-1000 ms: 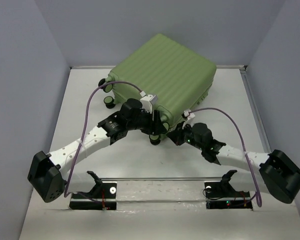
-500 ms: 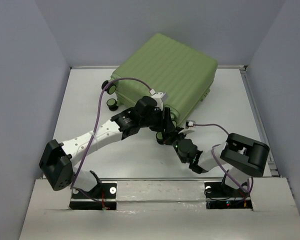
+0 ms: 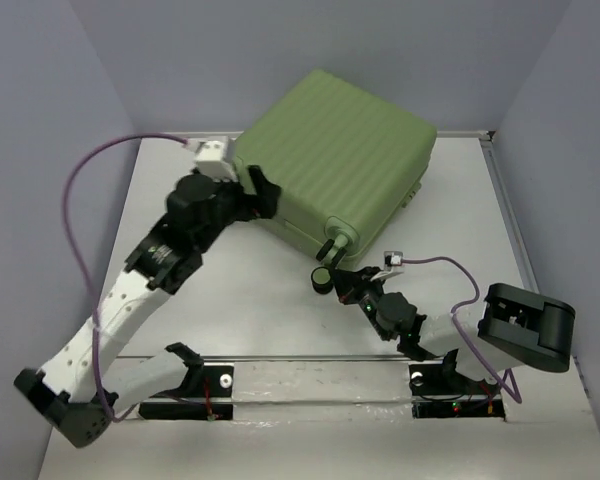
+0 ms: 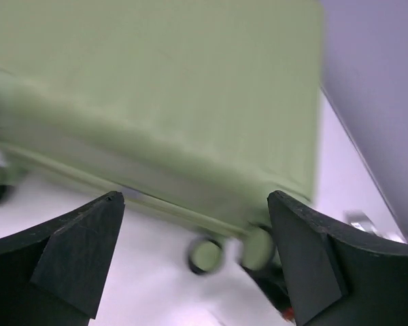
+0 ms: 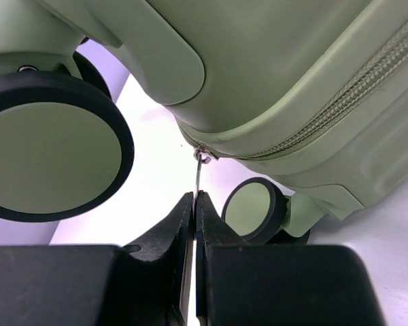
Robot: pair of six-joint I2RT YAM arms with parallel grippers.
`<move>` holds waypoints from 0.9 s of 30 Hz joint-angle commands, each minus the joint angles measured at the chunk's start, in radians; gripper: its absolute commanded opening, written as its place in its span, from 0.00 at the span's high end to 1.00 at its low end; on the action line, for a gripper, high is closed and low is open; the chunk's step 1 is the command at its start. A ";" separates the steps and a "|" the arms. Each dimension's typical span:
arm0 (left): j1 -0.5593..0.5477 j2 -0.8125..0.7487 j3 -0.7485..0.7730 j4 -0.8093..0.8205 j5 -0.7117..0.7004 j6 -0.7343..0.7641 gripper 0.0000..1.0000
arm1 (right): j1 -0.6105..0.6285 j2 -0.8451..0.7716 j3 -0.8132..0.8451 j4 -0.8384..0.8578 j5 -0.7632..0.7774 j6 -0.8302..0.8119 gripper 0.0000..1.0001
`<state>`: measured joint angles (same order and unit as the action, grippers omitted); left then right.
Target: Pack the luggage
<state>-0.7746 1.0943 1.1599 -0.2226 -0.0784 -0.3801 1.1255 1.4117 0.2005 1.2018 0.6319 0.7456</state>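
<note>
One luggage [image 3: 345, 150], one pinched zipper pull [image 5: 198, 175]

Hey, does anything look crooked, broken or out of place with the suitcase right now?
The luggage lies closed and skewed to the edges of the table. No damage or spill shows. The right gripper pinches its zipper pull.

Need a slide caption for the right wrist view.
Right gripper pinches the zipper pull of the luggage, beside a wheel.
</note>
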 commanded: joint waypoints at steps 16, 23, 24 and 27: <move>0.595 0.139 0.075 -0.024 0.023 0.441 0.01 | 0.051 0.066 0.063 0.225 -0.186 -0.063 0.93; 0.623 0.357 0.204 -0.083 0.104 0.504 0.01 | 0.051 0.085 0.050 0.258 -0.216 -0.068 0.93; 0.630 0.383 0.219 -0.083 0.121 0.514 0.01 | 0.051 0.087 0.047 0.263 -0.216 -0.068 0.93; 0.664 0.441 0.260 -0.095 0.155 0.520 0.01 | 0.051 0.086 0.034 0.275 -0.210 -0.074 0.93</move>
<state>-0.1535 1.4883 1.3434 -0.2974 0.0006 0.0834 1.1297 1.4914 0.2241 1.2503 0.5438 0.6918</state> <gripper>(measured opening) 0.990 0.073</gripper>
